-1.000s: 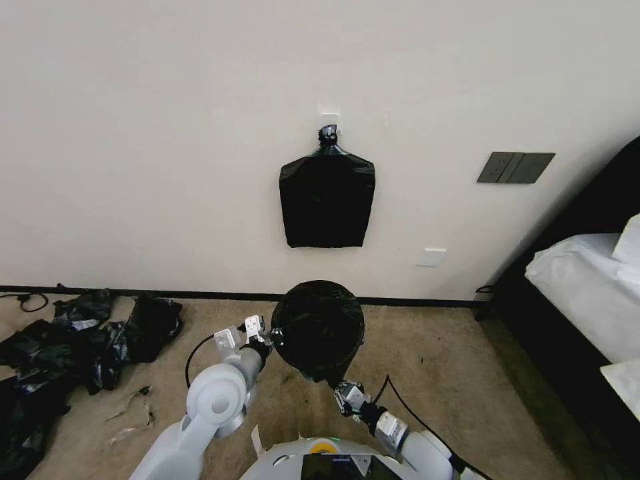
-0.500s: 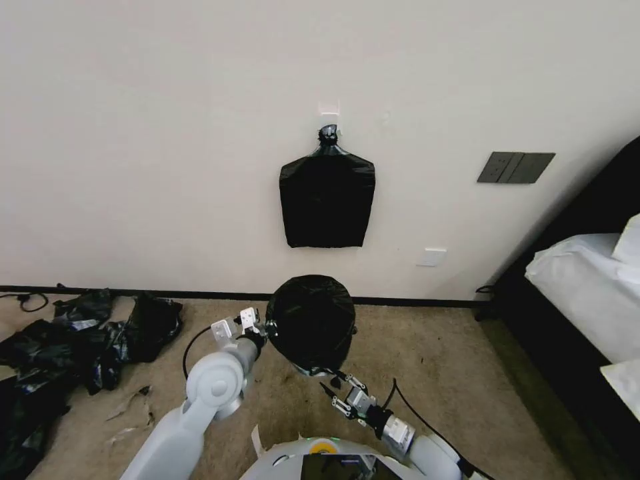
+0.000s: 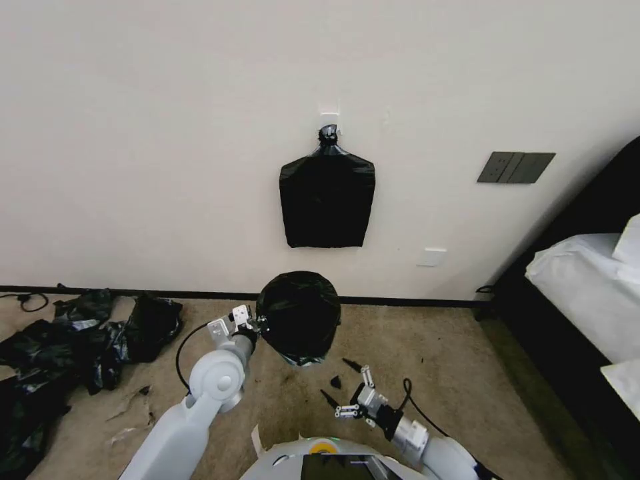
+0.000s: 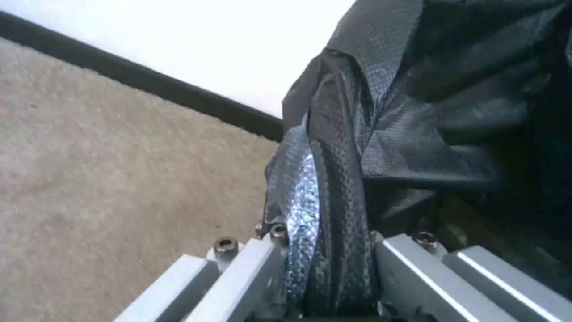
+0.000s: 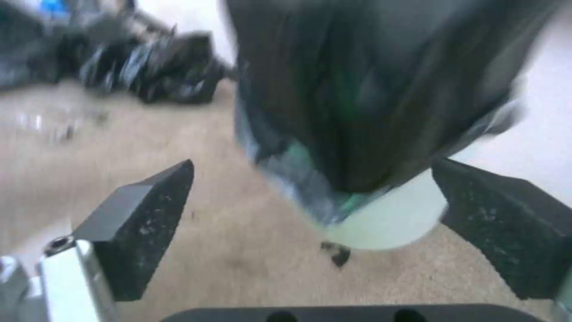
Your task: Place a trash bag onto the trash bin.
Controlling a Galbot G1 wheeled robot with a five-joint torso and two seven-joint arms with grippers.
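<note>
- Your left gripper (image 3: 259, 325) is clamped on a bunched fold of the trash bag (image 3: 298, 313) at the rim of the trash bin (image 5: 381, 221); the bin hangs off the carpet (image 3: 427, 353), tilted, with the bag draped over most of it.
- Your right gripper (image 3: 348, 387) is spread wide with nothing in it, near the bin's bare white bottom.
- Judging by that tilt, keep the left pinch firm and lower the bin squarely onto the carpet before letting go.
- Use the free right gripper to steady the bin's base or tug the film down evenly.
- Avoid jerks; thin film probably slips or tears.
</note>
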